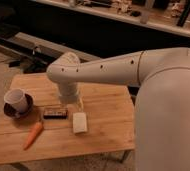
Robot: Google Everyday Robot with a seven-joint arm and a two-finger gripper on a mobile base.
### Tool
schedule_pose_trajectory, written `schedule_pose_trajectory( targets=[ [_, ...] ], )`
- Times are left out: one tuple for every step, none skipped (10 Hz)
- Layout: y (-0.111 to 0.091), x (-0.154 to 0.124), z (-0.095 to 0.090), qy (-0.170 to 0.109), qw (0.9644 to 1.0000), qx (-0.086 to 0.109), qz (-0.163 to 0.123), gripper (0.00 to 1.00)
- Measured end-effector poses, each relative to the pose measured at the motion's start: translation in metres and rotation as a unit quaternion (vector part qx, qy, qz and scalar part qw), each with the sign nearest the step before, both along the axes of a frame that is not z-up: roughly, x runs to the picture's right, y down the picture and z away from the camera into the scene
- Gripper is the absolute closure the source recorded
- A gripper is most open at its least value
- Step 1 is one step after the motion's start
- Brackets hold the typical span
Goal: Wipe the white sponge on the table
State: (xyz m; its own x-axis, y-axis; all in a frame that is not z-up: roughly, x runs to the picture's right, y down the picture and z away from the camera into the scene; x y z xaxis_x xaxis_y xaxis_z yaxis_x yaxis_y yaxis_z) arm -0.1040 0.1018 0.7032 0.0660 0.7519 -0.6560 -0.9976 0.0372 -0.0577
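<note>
The white sponge (79,122) lies flat on the table (110,117), a little right of its middle. The white arm reaches in from the right, bends at a joint above the table and points down. My gripper (77,106) hangs at its end, directly above the sponge's far edge. I cannot tell whether it touches the sponge.
A black bar (55,113) lies just left of the sponge. An orange carrot (33,135) lies near the front left. A white cup (16,100) stands in a dark bowl (8,111) at the left edge. A dark counter runs behind the table.
</note>
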Motion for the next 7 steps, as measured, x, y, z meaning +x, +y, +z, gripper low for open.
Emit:
schedule_pose_trajectory(
  targets=[
    [0.000, 0.000, 0.000, 0.000, 1.0000, 0.000, 0.000, 0.35],
    [0.000, 0.000, 0.000, 0.000, 1.0000, 0.000, 0.000, 0.35],
    [0.003, 0.003, 0.002, 0.002, 1.0000, -0.003, -0.003, 0.35],
    [0.006, 0.015, 0.008, 0.011, 0.9999, -0.005, -0.008, 0.35],
    [0.008, 0.020, 0.013, 0.012, 0.9999, -0.007, -0.009, 0.35],
    [0.011, 0.025, 0.020, 0.012, 0.9999, -0.009, -0.007, 0.35],
    [0.014, 0.026, 0.029, 0.005, 0.9999, -0.010, -0.003, 0.35]
  ],
)
